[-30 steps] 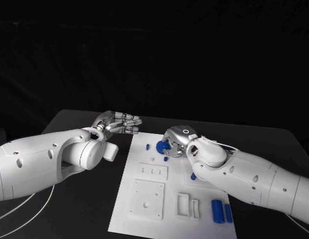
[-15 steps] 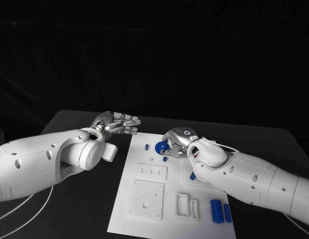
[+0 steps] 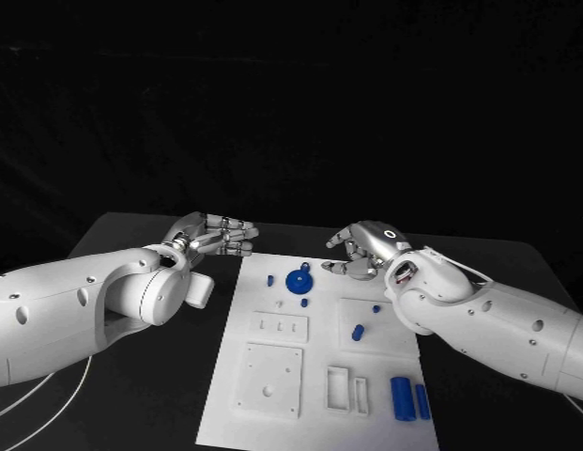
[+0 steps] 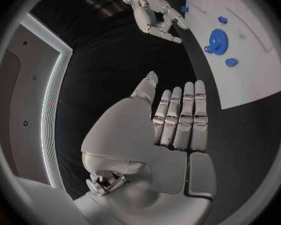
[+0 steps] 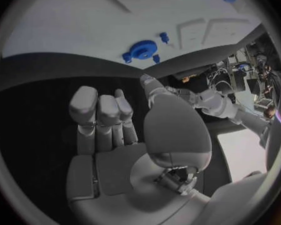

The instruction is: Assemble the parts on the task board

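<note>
Released now, the blue gear (image 3: 300,280) — no longer inside the right hand (image 3: 363,250), as a second ago, but lying flat on the far end of the white task board (image 3: 267,413), uncovered. Flanked by small blue pegs: one (image 3: 269,279) just beside it toward the left arm, one (image 3: 303,303) just nearer the robot. Seen again in the left wrist view as a toothed disc (image 4: 216,40) with a peg (image 4: 232,62) close by, and in the right wrist view (image 5: 142,49) with pegs on either side.

Further down the board: a short blue pin (image 3: 356,332) standing in the right-hand part, and two blue cylinders (image 3: 410,398) lying side by side near the near right corner. White raised plates and slotted blocks (image 3: 272,378) set across the middle and near end, the right-hand plate with small blue parts on it.

Lifted off the board and drawn back toward the far right edge, the right hand; fingers loosely curled, apart, holding nothing — confirmed by the bare palm in the right wrist view (image 5: 125,135).

Hovering beyond the far left corner of the board over the black table (image 3: 129,235), much as before, the left hand (image 3: 214,235); fingers straight and close together in the left wrist view (image 4: 168,122), thumb set apart, nothing held.
</note>
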Controlling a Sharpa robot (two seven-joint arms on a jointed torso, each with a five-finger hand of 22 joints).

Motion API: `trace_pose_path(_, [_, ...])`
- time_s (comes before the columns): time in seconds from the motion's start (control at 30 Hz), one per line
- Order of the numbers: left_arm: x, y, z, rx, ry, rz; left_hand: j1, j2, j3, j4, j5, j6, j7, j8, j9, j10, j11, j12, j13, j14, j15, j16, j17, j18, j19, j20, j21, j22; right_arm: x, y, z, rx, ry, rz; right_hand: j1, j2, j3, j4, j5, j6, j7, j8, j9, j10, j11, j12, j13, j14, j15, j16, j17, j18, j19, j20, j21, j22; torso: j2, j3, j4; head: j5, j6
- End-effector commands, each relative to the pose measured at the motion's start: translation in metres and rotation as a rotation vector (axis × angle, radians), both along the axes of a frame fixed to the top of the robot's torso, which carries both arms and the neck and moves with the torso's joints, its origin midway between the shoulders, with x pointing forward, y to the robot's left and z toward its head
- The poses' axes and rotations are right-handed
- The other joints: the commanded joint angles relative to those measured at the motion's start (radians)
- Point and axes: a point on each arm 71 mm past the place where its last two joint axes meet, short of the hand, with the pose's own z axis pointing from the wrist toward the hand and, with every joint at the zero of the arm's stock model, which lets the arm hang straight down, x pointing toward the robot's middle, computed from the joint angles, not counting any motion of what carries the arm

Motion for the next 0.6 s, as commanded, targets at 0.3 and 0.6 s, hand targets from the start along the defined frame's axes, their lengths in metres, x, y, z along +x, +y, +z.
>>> trace_pose_path(0.3, [0.001,0.001,0.002,-0.002,-0.008,-0.015,-0.004,-0.002,-0.001,0.002,-0.006,-0.001,0.0,-0.001,0.001,0.003,-0.003,0.003,0.002,0.0,0.0,-0.004,0.001,-0.007,-0.004,-0.002,0.003,-0.001,0.004,-0.081,0.005,0.109,0.122,-0.007,0.073,0.032,-0.03,-0.105,-0.005,0.013,0.0,-0.002,0.0,-0.01,0.005,-0.004,-0.008,-0.002,0.009,-0.004,-0.002,0.002,0.051,0.009,0.002,0.113,-0.005,0.0158,-0.0284,-0.019,0.003])
trace_pose_path(0.6, [0.002,0.002,0.001,-0.003,-0.008,-0.023,0.0,0.006,0.002,-0.001,-0.005,-0.002,-0.001,-0.001,0.001,0.026,-0.011,0.003,0.002,0.018,-0.008,0.004,0.001,-0.011,0.0,-0.008,0.006,0.001,0.005,-0.117,-0.012,0.089,0.194,-0.038,0.068,0.039,-0.038,-0.153,0.013,0.011,-0.003,-0.002,0.0,-0.014,0.002,-0.008,-0.013,-0.002,0.008,-0.006,0.001,-0.002,0.049,0.006,0.002,0.113,-0.006,0.0257,-0.036,-0.034,0.002])
